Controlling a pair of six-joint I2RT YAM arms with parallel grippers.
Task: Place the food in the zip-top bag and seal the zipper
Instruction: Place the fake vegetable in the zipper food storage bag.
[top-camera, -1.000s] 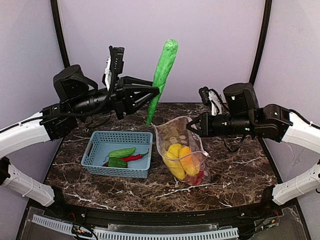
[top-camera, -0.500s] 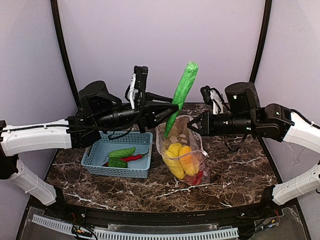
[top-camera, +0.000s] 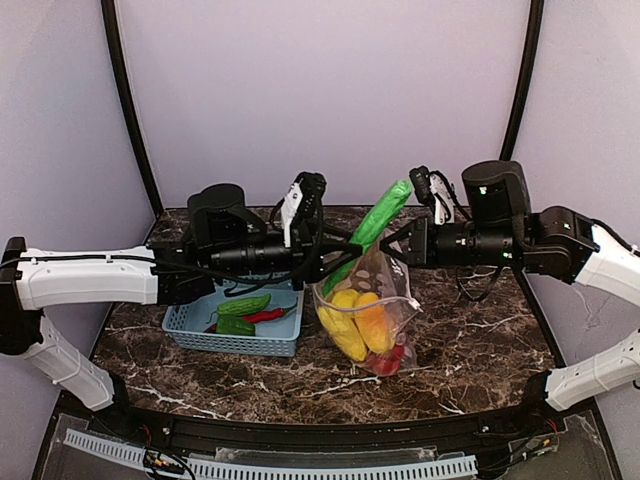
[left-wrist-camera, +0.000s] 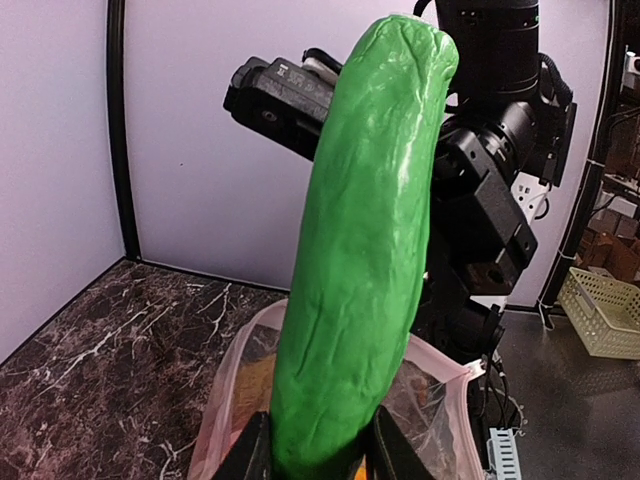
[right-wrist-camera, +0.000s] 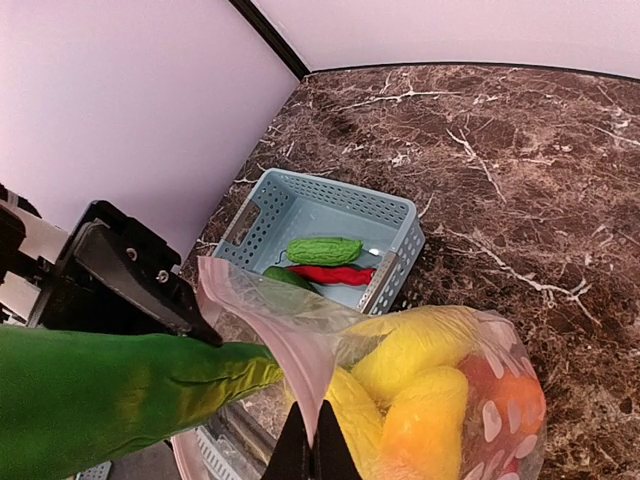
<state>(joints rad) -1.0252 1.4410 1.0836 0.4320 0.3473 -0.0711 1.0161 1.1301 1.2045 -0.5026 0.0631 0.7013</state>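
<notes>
On the worktop (top-camera: 470, 350), the zip-top bag (top-camera: 398, 290) is stood just right of the basket (top-camera: 190, 335), its mouth edge pinched and held up by the right claw (right-wrist-camera: 315, 450). The long green cucumber (left-wrist-camera: 365, 250) is gripped at its lower end by the left claw (left-wrist-camera: 315, 455). It is slanted, with the lower tip apparently at the bag's mouth and the upper end leaning close to the right claw.

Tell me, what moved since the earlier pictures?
The left gripper carried the long green cucumber right and down, tilting it, to the zip-top bag's mouth. The right gripper kept pinching the bag's rim; the basket and the red chili in it stayed put.
</notes>
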